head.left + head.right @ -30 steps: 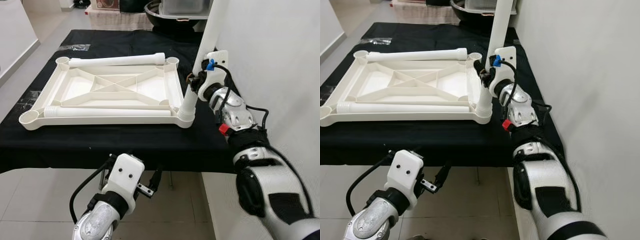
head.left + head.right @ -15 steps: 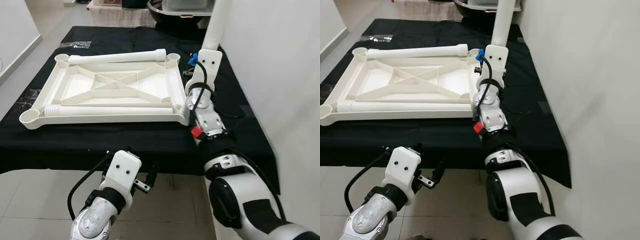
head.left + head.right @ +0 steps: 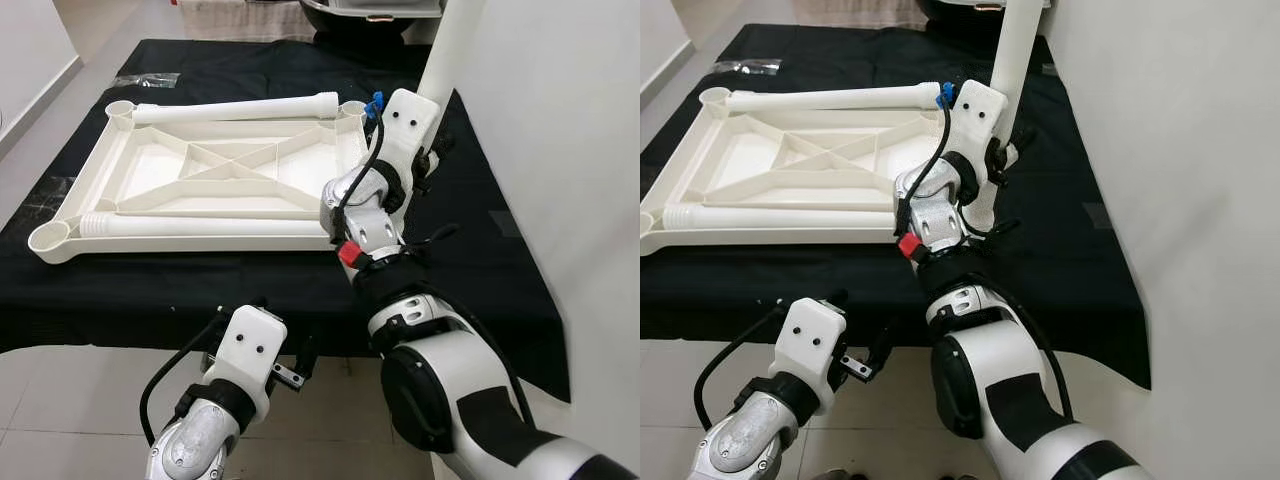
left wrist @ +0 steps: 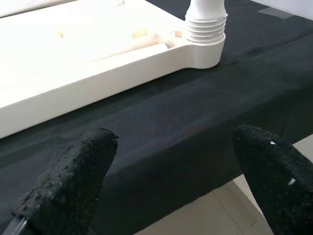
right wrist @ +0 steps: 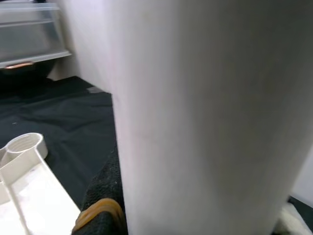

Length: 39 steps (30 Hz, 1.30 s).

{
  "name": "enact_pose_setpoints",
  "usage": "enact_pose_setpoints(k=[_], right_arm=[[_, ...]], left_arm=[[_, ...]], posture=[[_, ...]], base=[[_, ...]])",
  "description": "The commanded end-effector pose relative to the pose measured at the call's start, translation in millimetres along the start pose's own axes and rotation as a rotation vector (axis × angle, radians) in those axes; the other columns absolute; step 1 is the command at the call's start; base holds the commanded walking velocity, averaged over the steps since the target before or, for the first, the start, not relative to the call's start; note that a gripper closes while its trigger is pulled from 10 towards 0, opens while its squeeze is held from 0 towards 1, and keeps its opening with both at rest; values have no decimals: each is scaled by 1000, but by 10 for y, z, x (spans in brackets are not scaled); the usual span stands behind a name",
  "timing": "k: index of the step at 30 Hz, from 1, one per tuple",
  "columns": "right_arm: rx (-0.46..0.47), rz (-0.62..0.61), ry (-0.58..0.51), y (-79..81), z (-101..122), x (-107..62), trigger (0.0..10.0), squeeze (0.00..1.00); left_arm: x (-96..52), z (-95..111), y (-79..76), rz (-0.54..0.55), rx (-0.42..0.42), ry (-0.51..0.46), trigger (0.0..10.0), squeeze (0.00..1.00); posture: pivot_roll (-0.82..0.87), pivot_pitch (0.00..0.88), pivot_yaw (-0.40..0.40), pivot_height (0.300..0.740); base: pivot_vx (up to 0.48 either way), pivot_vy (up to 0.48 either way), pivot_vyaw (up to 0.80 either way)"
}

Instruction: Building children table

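Two loose legs lie across the upturned white tabletop [image 3: 200, 180] on the black cloth [image 3: 470, 260]: a far leg [image 3: 235, 108] along the far edge and a near leg [image 3: 200, 226] along the near edge. Head views: a third leg [image 3: 1015, 60] stands upright at the tabletop's near right corner, with the right gripper [image 3: 425, 160] wrapped around it, jaws clamped on it. The left gripper [image 3: 290, 365] is held in front of the table's near edge, at about table-top height, left of centre. Left wrist view: the black fingers [image 4: 73, 181] are spread apart before the cloth edge; beyond them, the upright leg's ribbed base [image 4: 205, 29] sits in the corner socket. Right wrist view: the upright leg [image 5: 205, 122] fills most of the frame, a fingertip [image 5: 105, 205] pressed against it; an open corner socket [image 5: 27, 144] shows beyond.
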State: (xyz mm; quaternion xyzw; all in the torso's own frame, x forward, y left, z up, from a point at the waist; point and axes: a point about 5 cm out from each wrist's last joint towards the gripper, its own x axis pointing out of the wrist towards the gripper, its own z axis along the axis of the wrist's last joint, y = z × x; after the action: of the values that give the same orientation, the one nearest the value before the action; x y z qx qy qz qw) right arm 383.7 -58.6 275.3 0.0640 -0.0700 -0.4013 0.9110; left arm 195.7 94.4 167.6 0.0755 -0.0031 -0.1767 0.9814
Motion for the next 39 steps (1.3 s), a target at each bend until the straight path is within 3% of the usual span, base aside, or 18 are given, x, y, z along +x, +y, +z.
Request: enact_pose_setpoints(k=[1,13,14,16,28,29,30,39], right_arm=[[-58,-83,143,-70,-254,-16,10000,0],[-51,-96,155,-77,-277,9,10000,0],[-44,-91,157,-78,-288,9,10000,78],[-31,-76,149,-79,-291,14,10000,1000],[2,-26,143,-40,-292,-18,10000,1000],[11,2,143,-18,-286,-37,10000,231],[14,18,145,-10,-289,-49,10000,0],[56,175,162,-7,-341,-80,10000,0]], left_arm=[[-23,-39,-12,1,-1,15,10000,0],[-22,-55,-35,1,-1,16,10000,0],[-22,-58,-39,-1,-1,17,10000,0],[-22,-66,-48,-4,-1,18,10000,0],[-20,-91,-45,-9,4,23,10000,0],[-17,-96,-41,-9,5,24,10000,0],[-17,-99,-38,-8,4,24,10000,0],[-9,-111,-24,-8,7,23,10000,0]], posture=[[180,181,-110,740],[168,170,-113,740],[166,168,-113,740],[165,166,-109,740],[163,162,-108,740],[161,164,-104,740],[159,164,-101,740],[148,161,-91,740]], base=[[0,0,0],[0,0,0],[0,0,0],[0,0,0],[0,0,0],[0,0,0],[0,0,0],[0,0,0]])
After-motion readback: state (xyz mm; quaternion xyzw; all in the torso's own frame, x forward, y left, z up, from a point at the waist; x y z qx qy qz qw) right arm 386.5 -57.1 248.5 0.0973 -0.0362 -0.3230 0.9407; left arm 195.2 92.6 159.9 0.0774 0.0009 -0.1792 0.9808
